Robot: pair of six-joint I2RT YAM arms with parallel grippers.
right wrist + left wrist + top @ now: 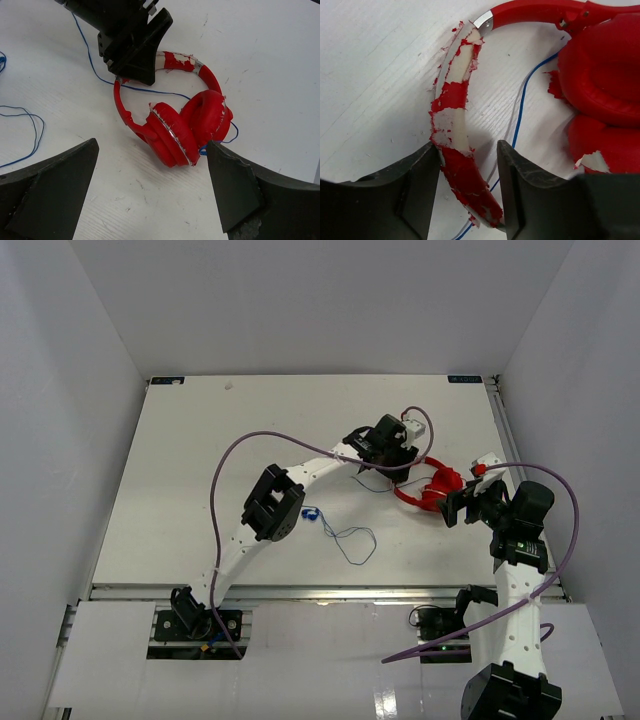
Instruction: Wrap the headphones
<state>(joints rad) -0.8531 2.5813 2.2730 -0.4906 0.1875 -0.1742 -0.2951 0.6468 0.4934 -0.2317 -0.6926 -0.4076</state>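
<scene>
The red headphones (428, 494) lie on the white table at the right middle, earcups (175, 127) side by side. The worn, peeling headband (454, 107) runs slantwise between the jaws of my left gripper (467, 147), which is open around it; the band touches the left finger, with a gap to the right one. My left gripper also shows in the top view (386, 460). My right gripper (152, 147) is wide open and empty, just short of the earcups (457, 505). The thin blue cable (352, 540) trails loose to the left, ending in the blue plug (310, 512).
My left arm's elbow (272, 502) hangs over the table next to the plug. Thick purple robot cables (225, 470) arc over both arms. White walls close in the table on three sides; its metal front rail (320, 590) is near the arm bases.
</scene>
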